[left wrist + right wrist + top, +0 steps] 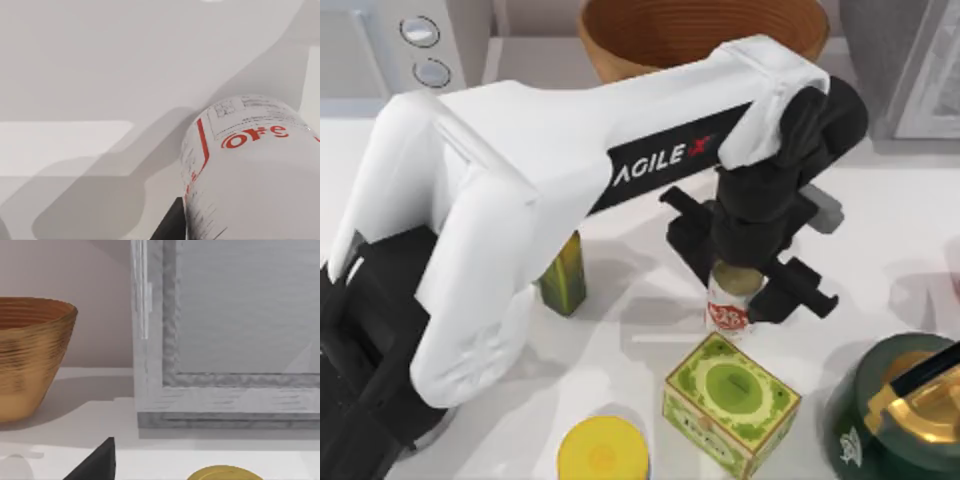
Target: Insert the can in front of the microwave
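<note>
— Nearest the lens: left arm (500,200), reaching across table centre.
— Can (729,305) position? Upright, beside green box (730,402), well apart from microwave (400,45) at top left.
— Left gripper (745,265)? Directly above can; jaw state: cannot tell.

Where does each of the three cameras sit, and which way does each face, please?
Top view: above the table, looking down; the left arm reaches across, the left gripper at the can.
Left wrist view: on the left arm's wrist, facing the can close up; a dark gripper part shows beside it.
Right wrist view: on the right arm's wrist, facing the bowl and a grey framed door; a dark gripper part shows.
Shared: top and left wrist views share the can; top and right wrist views the bowl.
</note>
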### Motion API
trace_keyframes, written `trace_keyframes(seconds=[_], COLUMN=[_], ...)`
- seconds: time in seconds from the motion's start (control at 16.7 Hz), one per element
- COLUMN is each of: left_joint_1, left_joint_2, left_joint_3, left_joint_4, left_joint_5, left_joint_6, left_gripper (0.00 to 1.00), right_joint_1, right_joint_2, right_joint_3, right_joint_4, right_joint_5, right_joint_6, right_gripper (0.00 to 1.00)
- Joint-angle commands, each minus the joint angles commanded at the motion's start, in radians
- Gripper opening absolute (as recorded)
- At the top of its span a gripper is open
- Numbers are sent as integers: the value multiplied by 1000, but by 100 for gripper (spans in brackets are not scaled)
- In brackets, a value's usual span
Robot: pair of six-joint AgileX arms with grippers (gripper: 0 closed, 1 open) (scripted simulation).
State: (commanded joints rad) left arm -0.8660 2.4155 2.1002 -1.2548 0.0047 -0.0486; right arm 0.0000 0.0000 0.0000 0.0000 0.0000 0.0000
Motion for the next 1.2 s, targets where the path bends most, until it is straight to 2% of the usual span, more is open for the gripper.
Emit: trace_keyframes(seconds=[0.06,0.12,0.72,1.2], left_joint_1=[0,0,4,2], left_joint_2=[0,0,2,-1], left_joint_3=[0,0,14,157], left_joint_4=[0,0,-6,-151], left_joint_5=[0,0,-1,0], left_joint_6=[0,0,3,1], left_gripper=[2,0,0,0], right_joint_1=[0,0,0,0], right_joint_2=[0,0,0,0], right_joint_3=[0,0,0,0], right_joint_4=[0,0,0,0], right_joint_5=[0,0,0,0], right_joint_6=[0,0,0,0], right_gripper=[100,100,100,100])
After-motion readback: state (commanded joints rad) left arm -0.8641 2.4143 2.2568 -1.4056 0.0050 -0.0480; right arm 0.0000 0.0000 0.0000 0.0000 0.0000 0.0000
